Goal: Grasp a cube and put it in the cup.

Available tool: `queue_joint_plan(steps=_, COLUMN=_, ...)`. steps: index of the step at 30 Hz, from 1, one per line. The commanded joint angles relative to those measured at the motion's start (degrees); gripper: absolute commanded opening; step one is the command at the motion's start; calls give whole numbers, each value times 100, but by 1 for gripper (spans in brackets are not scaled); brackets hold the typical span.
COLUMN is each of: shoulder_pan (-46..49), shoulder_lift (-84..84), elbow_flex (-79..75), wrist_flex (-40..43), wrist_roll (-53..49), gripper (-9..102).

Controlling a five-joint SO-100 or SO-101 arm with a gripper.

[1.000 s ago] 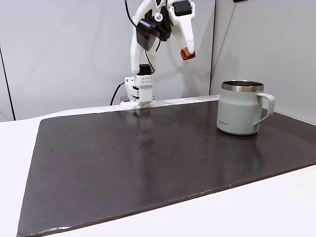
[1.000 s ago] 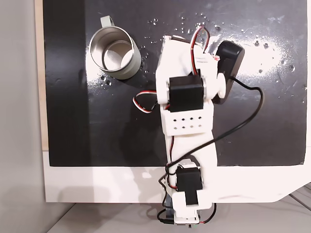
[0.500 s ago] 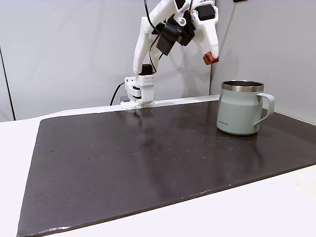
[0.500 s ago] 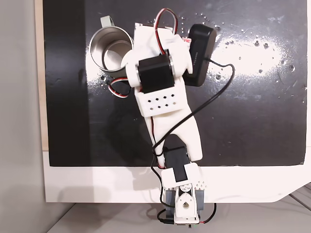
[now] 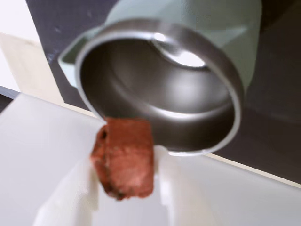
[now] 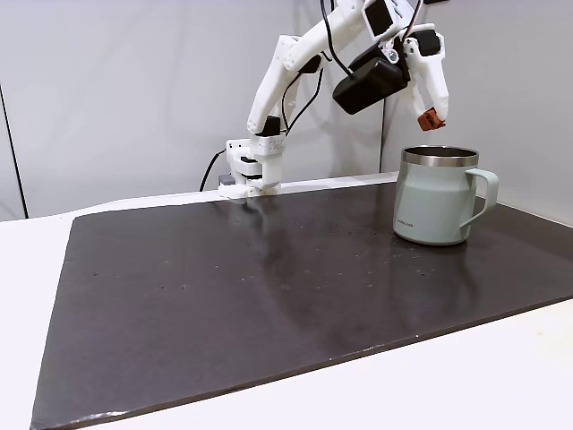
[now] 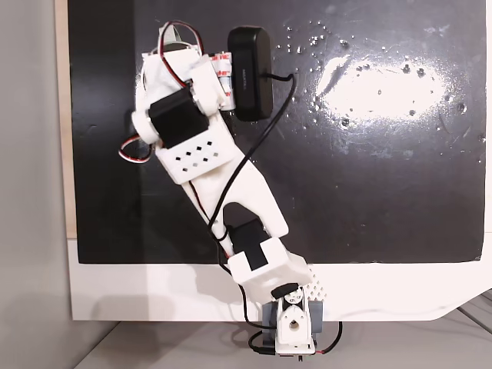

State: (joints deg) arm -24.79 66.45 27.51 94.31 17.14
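**Jaws clamped on cube, hanging over the cup mouth**

Jaws are closed on the cube [image 5: 124,157], pinched between the two white fingers [image 5: 70,188]. No visible gap either side in the wrist view. In a fixed view from the side, the cube [image 6: 431,118] sits at the fingertips, above the steel rim of the cup [image 6: 439,197] and clear of it, not touching. Cup stands upright on the dark surface [image 6: 269,296], handle to the right in that view.

Risks from here, my read:
- Side-on, the cube looks over the rim's near-centre, but depth along that camera's line of sight is unreadable. Wrist view puts the cube against the near edge of the rim [image 5: 202,150], not over the middle. Release now and it could clip the rim and bounce out onto the surface.
- Dropping lower without centring first could knock a finger on the rim and shove or tip the cup.
- Cube is tiny and the interior is steel, so a high drop may bounce.

View differences:
- Wrist view shows the bare steel interior and the grip itself, though blurred.
- Side view gives height above the rim.
- In a fixed view from above, the arm [image 7: 192,146] covers nearly all of the cup; just a sliver of its handle [image 7: 171,32] peeks out.
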Motion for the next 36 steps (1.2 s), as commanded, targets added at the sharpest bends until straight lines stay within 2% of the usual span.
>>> queue_joint_plan(steps=1, shoulder_pan=-53, shoulder_lift=0, elbow_flex=-396, wrist_flex=-141, wrist_roll=-97, gripper=7)
queue_joint_plan(steps=11, shoulder_pan=-62, shoulder_lift=-26, elbow_flex=-413, wrist_flex=-62, wrist_roll=-132, gripper=8)
queue_joint_plan(steps=18, shoulder_pan=-9, shoulder_lift=123, elbow_flex=-369, wrist_flex=35, wrist_roll=-141, gripper=25)
queue_joint_plan(steps=36, shoulder_pan=-141, shoulder_lift=562, elbow_flex=44, wrist_flex=-18, wrist_roll=-387, gripper=23)
